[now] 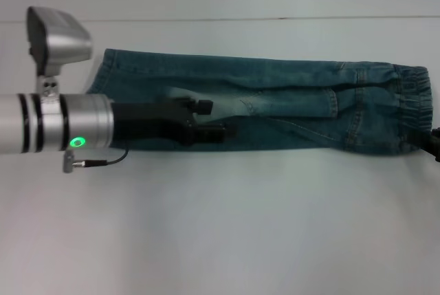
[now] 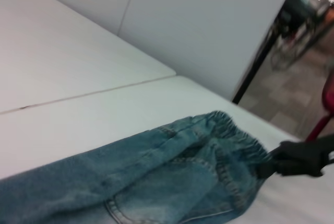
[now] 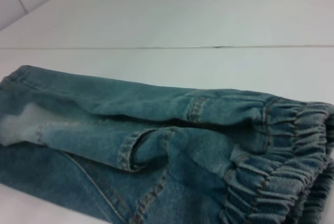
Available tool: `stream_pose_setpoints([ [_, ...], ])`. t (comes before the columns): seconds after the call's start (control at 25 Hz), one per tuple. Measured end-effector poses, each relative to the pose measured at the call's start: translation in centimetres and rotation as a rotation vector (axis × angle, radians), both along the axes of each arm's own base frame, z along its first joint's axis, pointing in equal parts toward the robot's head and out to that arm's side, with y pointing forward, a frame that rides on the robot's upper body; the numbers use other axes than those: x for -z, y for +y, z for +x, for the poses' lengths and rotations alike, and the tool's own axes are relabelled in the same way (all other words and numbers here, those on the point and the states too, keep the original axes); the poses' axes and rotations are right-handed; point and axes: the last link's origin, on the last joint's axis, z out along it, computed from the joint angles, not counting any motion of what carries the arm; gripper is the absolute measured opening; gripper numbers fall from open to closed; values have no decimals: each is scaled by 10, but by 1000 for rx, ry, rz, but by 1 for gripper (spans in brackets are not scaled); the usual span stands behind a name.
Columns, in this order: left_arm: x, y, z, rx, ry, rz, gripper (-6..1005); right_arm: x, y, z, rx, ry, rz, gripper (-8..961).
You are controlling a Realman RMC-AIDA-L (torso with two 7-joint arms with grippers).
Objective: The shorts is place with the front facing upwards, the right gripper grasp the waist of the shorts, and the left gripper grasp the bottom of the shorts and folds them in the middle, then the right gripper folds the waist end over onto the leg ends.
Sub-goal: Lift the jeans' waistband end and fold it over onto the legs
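Shorts: I see the shorts (image 1: 275, 106) lying flat on the white worktop (image 1: 220, 226), already folded lengthwise so that one leg is on top of the other. They make a long band near the far edge of the worktop, running from left to right.
Waist: the waist (image 1: 412, 109) is the end toward the right edge of the worktop, gathered and darker.
Leg ends: the leg ends (image 1: 110, 82) are the opposite end, toward the left edge, partly behind my left arm.
Left gripper: the left gripper (image 1: 206, 123) is over the middle part of the shorts, near their front edge, pointing to the right. Its jaws are apart.
Right gripper: the right gripper (image 2: 302, 157) is at the waist, touching the edge of the elastic band. In the head view I see only a small black part of it at the right border. Its jaws are clamped on the cloth.
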Motion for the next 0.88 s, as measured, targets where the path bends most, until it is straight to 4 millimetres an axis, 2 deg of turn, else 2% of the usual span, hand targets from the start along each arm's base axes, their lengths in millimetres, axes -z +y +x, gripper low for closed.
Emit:
stream_pose_setpoints([
  [0.4, 10, 35, 6, 25, 67, 240, 599, -3, 3, -3, -16, 0, -2, 59],
  [0.64, 39, 41, 18, 105, 117, 262, 470, -10, 6, -7, -34, -10, 6, 58],
  [0.76, 52, 41, 21, 132, 147, 247, 352, -12, 8, -9, -41, -14, 9, 58],
  [0.88, 57, 42, 24, 139, 151, 254, 233, -14, 10, -11, -49, -18, 12, 59],
])
